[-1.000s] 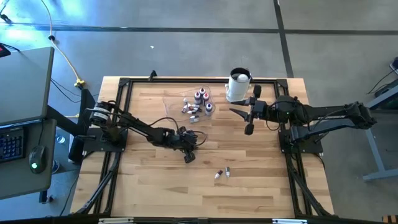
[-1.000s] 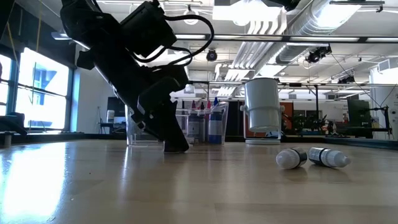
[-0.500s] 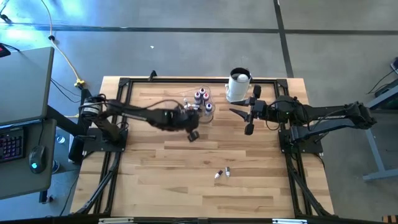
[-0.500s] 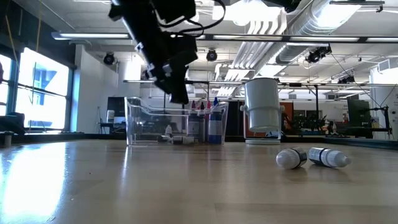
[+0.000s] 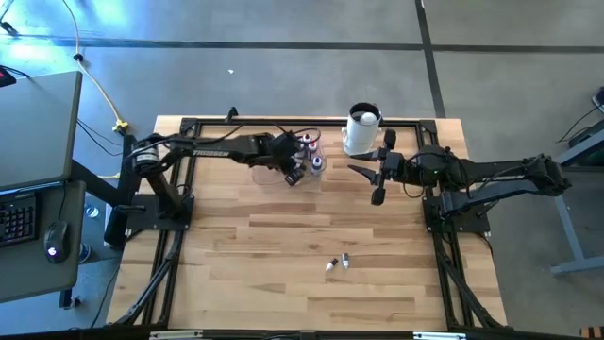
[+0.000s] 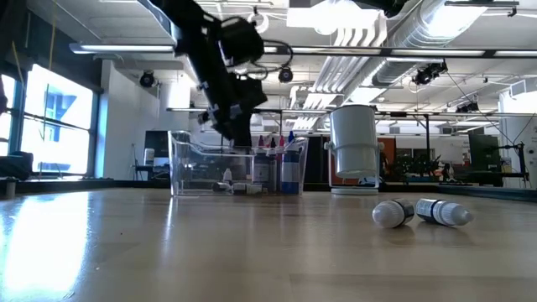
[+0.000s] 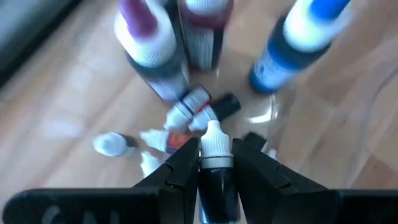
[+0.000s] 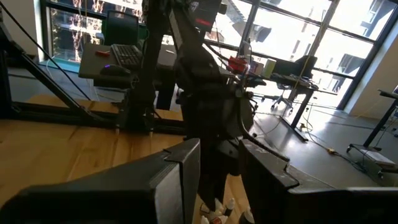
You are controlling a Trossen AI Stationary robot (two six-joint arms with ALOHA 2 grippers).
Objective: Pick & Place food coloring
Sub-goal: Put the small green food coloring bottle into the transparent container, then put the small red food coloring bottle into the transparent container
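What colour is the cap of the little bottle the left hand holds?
White, on a dark bottle; the left wrist view shows it best.

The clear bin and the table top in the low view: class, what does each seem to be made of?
The clear bin looks like glossy transparent plastic: bottles and the room show through its walls. The table top looks like sealed pale wood: plank seams in the high view, soft reflections here.
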